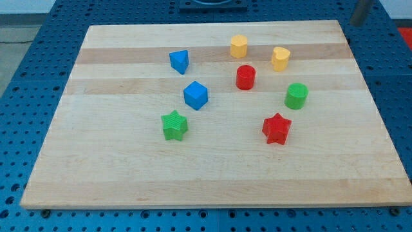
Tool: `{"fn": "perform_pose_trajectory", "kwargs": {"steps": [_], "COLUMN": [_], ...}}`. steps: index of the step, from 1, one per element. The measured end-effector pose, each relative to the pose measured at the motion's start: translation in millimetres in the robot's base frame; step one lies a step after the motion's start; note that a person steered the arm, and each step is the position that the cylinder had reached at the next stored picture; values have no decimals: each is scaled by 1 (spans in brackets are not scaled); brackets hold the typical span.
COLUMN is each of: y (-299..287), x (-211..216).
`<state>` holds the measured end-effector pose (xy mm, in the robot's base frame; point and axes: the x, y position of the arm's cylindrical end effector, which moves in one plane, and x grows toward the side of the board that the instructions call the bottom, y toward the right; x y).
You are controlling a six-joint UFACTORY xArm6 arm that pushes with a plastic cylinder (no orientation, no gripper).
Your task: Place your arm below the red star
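Note:
The red star (277, 128) lies on the wooden board (212, 180), right of centre and toward the view's bottom. A dark rod enters at the view's top right corner. My tip (356, 24) is just off the board's top right corner, far above and to the right of the red star, touching no block.
A green cylinder (296, 96) sits just above and right of the red star. A red cylinder (245, 77), yellow heart (280, 58) and yellow hexagon (239, 46) lie higher up. A blue cube (196, 95), blue triangle (179, 62) and green star (174, 125) lie to the left.

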<state>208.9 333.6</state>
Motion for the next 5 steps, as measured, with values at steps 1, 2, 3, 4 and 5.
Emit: {"fn": "perform_pose_trajectory", "kwargs": {"steps": [1,2,3,4,5], "y": [-1,-8,-34,-88,-152], "x": [59,132,219,299,333]}}
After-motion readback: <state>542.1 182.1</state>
